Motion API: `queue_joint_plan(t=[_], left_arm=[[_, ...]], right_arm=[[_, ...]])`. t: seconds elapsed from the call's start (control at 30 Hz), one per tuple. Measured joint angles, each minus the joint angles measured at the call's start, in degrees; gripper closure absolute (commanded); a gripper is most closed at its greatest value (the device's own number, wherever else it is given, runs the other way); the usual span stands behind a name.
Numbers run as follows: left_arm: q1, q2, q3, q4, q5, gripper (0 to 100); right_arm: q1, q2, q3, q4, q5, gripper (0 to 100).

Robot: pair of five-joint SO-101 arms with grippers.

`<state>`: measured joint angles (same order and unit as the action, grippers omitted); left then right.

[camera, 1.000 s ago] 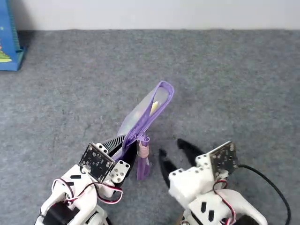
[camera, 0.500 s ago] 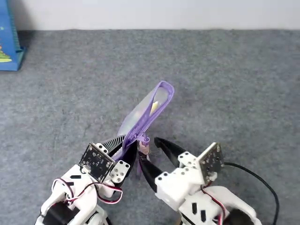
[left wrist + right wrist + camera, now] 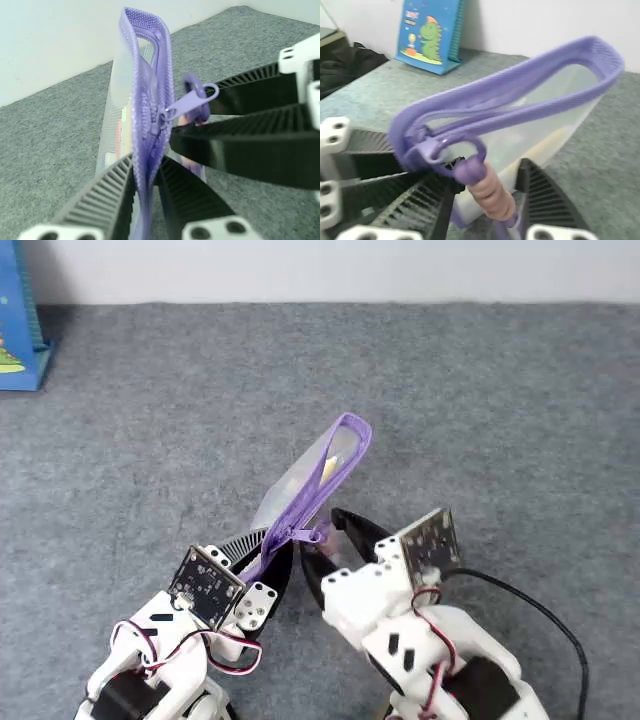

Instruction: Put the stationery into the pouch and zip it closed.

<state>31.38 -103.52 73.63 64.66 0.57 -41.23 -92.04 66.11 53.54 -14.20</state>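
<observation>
The left gripper [image 3: 268,552] is clamped on the pouch's [image 3: 318,468] near end. The right gripper [image 3: 321,537] is spread, a finger on each side of the zip pull [image 3: 316,532]. Grey table [image 3: 500,410] stretches wide to the wall, with a blue desk calendar at its far-left edge. The pouch is clear with a purple zip, standing on edge and gaping beyond the slider.
</observation>
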Motion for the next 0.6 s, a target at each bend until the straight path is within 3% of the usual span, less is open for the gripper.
queue_joint_plan(t=[0.17,0.4,0.6], left_arm=[[0.0,0.0,0.0,0.0,0.0,99],[0.1,0.0,0.0,0.0,0.0,98],[0.1,0.0,0.0,0.4,0.0,83]], right_arm=[[5.5,0.5,0.0,-0.4,2.9,98.8],[8.5,-9.8,0.0,1.2,10.8,99.1],[8.0,-11.7,0.0,4.8,11.9,99.1]])
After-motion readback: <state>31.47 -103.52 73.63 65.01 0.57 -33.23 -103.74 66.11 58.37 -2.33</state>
